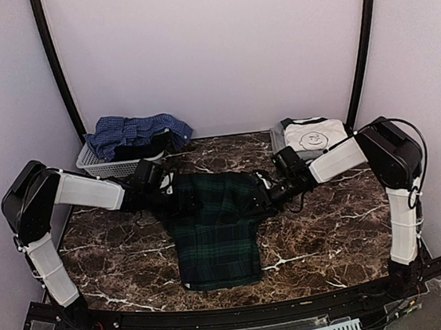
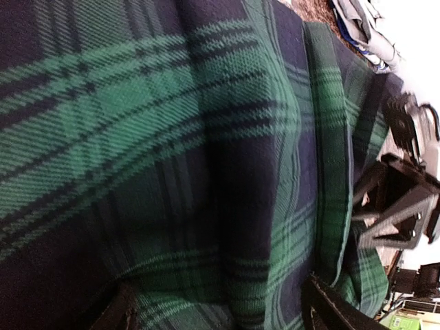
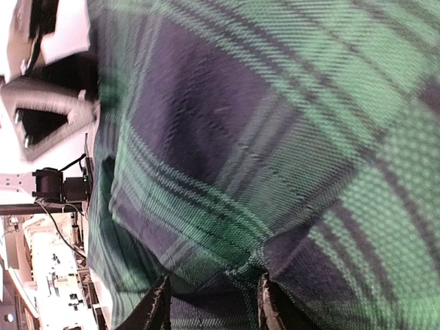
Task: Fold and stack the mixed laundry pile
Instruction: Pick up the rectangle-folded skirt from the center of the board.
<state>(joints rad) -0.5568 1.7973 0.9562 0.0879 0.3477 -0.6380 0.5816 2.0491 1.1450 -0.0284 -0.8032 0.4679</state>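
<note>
Four bits of laundry on the marble table (image 1: 119, 254), going left to right. Back left corner: the pale slatted basket (image 1: 98, 168) with the blue checked shirt (image 1: 134, 131) heaped on top, and a dark item (image 1: 136, 152) tucked under it.

Then the left gripper (image 2: 223, 309), down at the far left corner of the dark green tartan shirt (image 1: 215, 228). Its fingers (image 2: 330, 311) are spread wide with a raised fold of cloth between them, so nothing's pinched there.

The tartan shirt sits dead centre. Long axis runs far to near: the wide, rumpled end is at the back between the two arms, and the narrower squared-off end points toward the arm bases.

The right gripper (image 3: 210, 306) is on the shirt's far right edge. Its fingers (image 3: 157, 309) are a good bit closer together, with a fold of tartan in the gap. Honestly can't tell if that's a real pinch or not.

Back right corner: the white tee (image 1: 316, 135), folded, dark round print facing up, well apart from the tartan.
</note>
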